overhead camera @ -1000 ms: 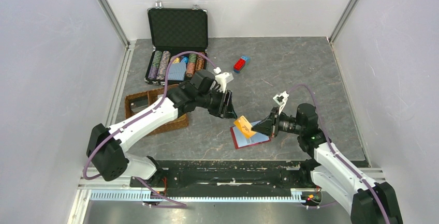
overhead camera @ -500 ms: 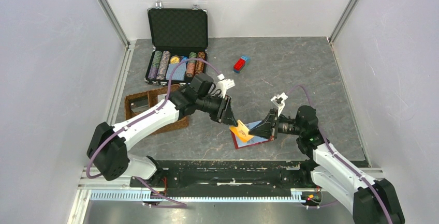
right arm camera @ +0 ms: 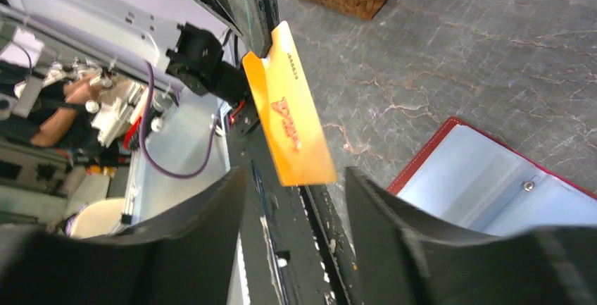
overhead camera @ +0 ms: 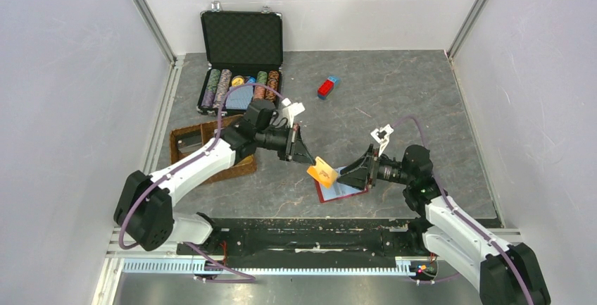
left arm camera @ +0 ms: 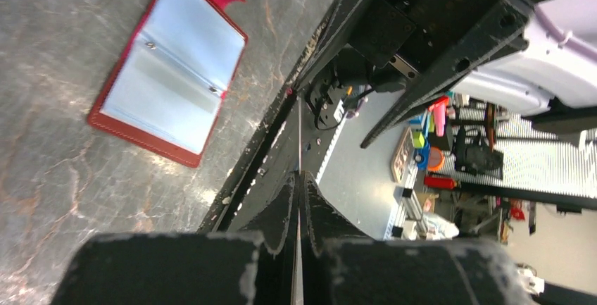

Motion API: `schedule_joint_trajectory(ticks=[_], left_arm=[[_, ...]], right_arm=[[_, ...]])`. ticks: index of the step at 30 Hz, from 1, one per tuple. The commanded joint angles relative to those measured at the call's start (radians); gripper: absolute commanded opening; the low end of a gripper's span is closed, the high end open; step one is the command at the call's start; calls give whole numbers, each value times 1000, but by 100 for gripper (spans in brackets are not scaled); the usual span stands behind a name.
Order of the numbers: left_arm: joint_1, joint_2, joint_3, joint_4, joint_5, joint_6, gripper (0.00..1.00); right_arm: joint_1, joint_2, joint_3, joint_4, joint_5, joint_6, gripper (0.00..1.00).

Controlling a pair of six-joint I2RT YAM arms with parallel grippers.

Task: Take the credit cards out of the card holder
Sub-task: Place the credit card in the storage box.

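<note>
Pinching one end of an orange credit card (overhead camera: 322, 172) in the clenched left fingers (overhead camera: 307, 158), holding it tilted in the air, clear of the counter (overhead camera: 422, 108). Catching it edge-on from the left wrist view, just a thin line squeezed tight in the grip. Seeing the card holder (overhead camera: 341, 189) lying flat and spread open on the counter just below the card, near the front edge, dark red rim around pale sleeves, a little tab sticking out at one end. Not able to judge the sleeves' contents from here. Hovering the right fingers (overhead camera: 352, 173) right over the holder, splayed apart and gripping nothing, framing the card's free end without touching it. Noting the chip case (overhead camera: 241, 37), the woven basket (overhead camera: 176, 143) and the red-and-blue block (overhead camera: 328, 86) well apart, farther back.
</note>
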Motion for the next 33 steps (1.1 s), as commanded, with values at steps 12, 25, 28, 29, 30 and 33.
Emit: schedule_joint_trajectory(ticks=[12, 25, 28, 29, 30, 33], left_arm=[[448, -281, 2, -344, -417, 85, 2], [747, -327, 34, -557, -530, 209, 2], [760, -291, 26, -557, -508, 215, 2], [764, -275, 26, -555, -492, 216, 2], [766, -265, 25, -551, -475, 212, 2], [768, -241, 16, -523, -451, 201, 2]], right_arm=[[3, -55, 31, -92, 135, -57, 98], [3, -3, -70, 88, 36, 10, 98], [4, 1, -73, 85, 17, 8, 98], [3, -1, -73, 82, 13, 4, 98], [3, -4, -72, 80, 12, 1, 98], [3, -13, -68, 78, 7, -3, 98]])
